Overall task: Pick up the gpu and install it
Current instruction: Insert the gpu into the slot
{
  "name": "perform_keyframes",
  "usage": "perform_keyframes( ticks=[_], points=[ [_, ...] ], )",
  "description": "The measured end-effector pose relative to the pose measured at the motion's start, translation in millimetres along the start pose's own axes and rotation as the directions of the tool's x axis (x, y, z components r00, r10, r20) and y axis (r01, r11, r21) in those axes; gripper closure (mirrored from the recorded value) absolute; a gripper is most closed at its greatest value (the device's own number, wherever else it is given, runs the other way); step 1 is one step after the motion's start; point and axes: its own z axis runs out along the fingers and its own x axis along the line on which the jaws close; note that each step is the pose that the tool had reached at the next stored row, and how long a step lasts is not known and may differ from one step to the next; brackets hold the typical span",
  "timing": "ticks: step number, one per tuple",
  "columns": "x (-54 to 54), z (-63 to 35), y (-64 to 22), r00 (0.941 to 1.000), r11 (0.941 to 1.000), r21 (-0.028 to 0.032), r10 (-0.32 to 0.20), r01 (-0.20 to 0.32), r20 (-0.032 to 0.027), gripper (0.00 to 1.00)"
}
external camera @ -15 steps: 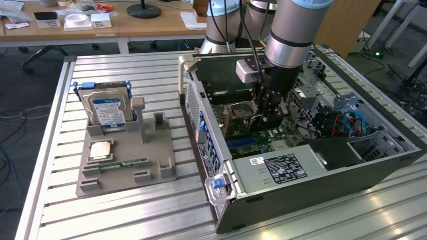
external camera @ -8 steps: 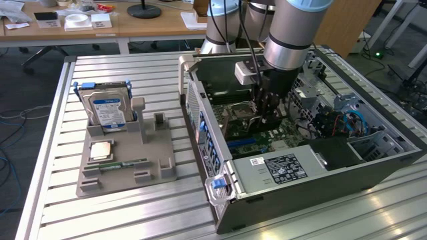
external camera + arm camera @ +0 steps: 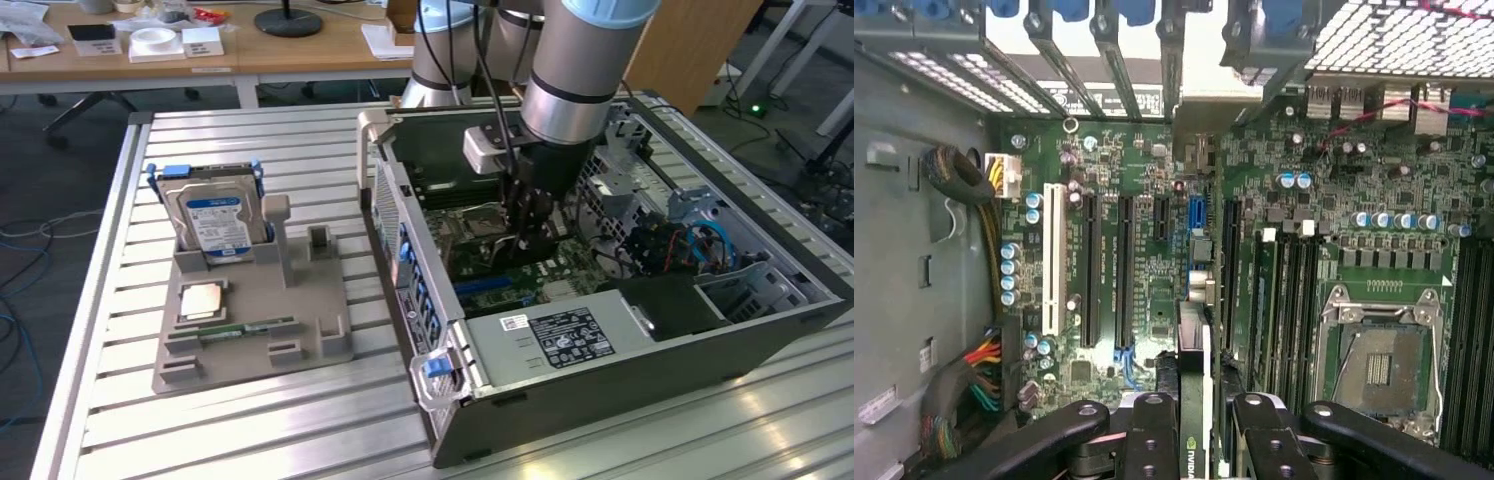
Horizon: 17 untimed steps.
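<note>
My gripper (image 3: pixel 534 232) reaches down into the open computer case (image 3: pixel 400 215), over the green motherboard (image 3: pixel 1154 250). It is shut on the gpu (image 3: pixel 1192 350), a thin dark card seen edge-on between the two black fingers (image 3: pixel 1152 430). The card stands upright above the board, in line with the gap between the long black expansion slots (image 3: pixel 1125 270) and the slot (image 3: pixel 1232 260) beside the memory sockets. Whether its lower edge touches the board I cannot tell. In the exterior view the gpu (image 3: pixel 523 245) hangs as a dark shape under the gripper.
An empty processor socket (image 3: pixel 1379 365) lies beside the memory slots. Cable bundles (image 3: pixel 969 385) run along the case wall. Outside the case, a grey holder (image 3: pixel 254 330) carries a silver hard drive (image 3: pixel 214 222), a processor (image 3: pixel 200 300) and a green RAM stick (image 3: pixel 247 328). The power supply (image 3: pixel 561 335) fills the case's near corner.
</note>
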Motion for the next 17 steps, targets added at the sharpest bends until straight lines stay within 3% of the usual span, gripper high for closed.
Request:
perform_keyframes(
  ticks=[17],
  points=[
    [3.5, 0.0, 7.1, 1.0, 1.0, -0.0001, 0.0, 0.0, -0.0001, 0.74]
  ],
)
